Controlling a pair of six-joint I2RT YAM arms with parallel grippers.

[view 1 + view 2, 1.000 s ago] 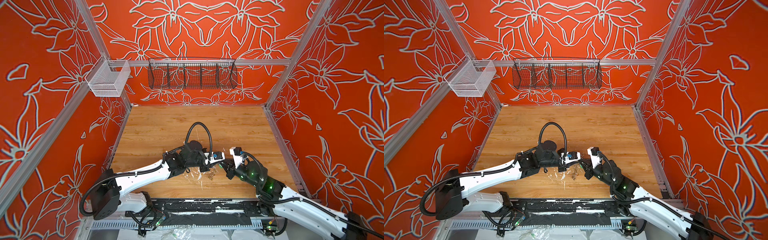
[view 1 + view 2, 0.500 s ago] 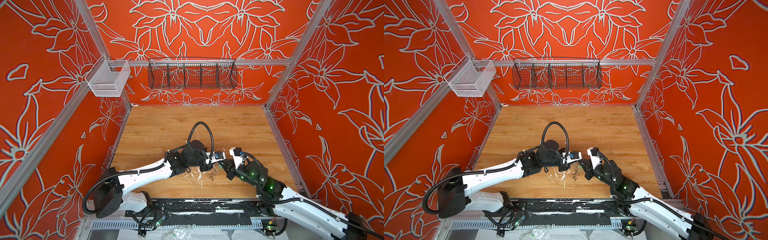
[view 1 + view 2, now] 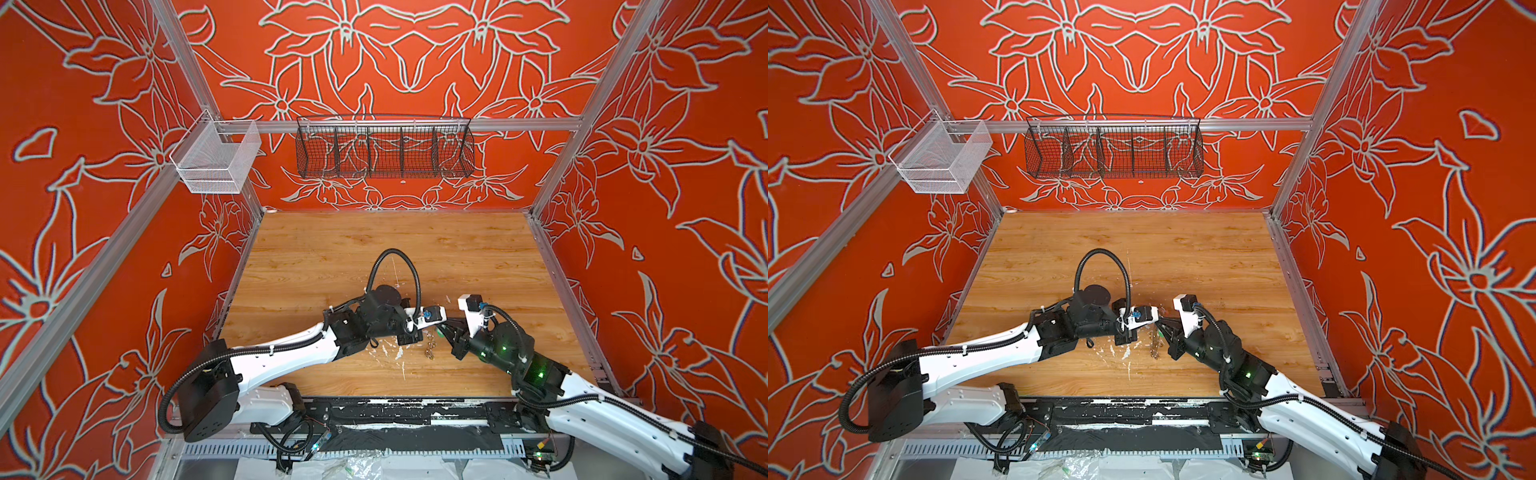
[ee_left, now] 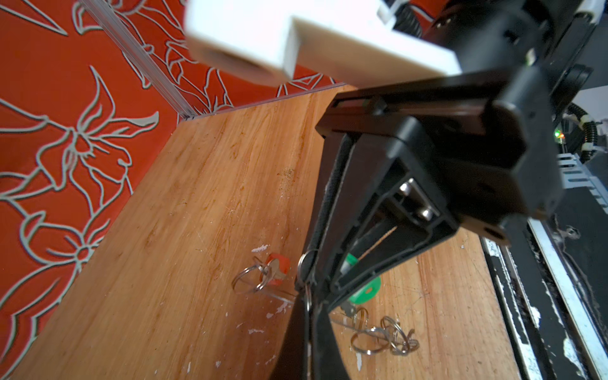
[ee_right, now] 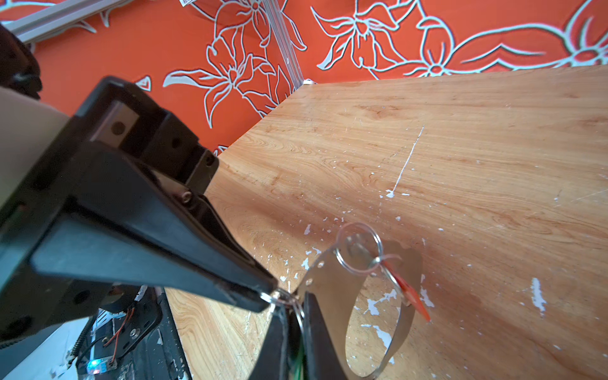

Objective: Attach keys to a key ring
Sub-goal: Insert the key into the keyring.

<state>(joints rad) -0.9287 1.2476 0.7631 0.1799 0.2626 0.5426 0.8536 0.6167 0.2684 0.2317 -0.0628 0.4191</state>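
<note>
Near the middle of the bench's [image 3: 374, 249] front edge, my left gripper [image 5: 271, 292] pinches a split ring [image 4: 300, 263] of the key ring [image 5: 325, 296] and my right gripper [image 5: 297, 324] clamps the green key [image 4: 365, 292]; the thin wire may slip free, dropping it.

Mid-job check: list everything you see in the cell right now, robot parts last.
key ring: one, grey, upright between left gripper and right gripper.
orange key: one, orange-red tag, hanging from the key ring.
green key: one, green tag, beside the right gripper's fingers.
split rings: several, silver, clustered by the green key.
table: one, wood.
paint flecks: many, white, on the table.
wire basket: one, black, back wall.
mesh basket: one, white, left rail.
left gripper: one, black, shut on the key ring.
right gripper: one, black, shut; its hold unclear.
</note>
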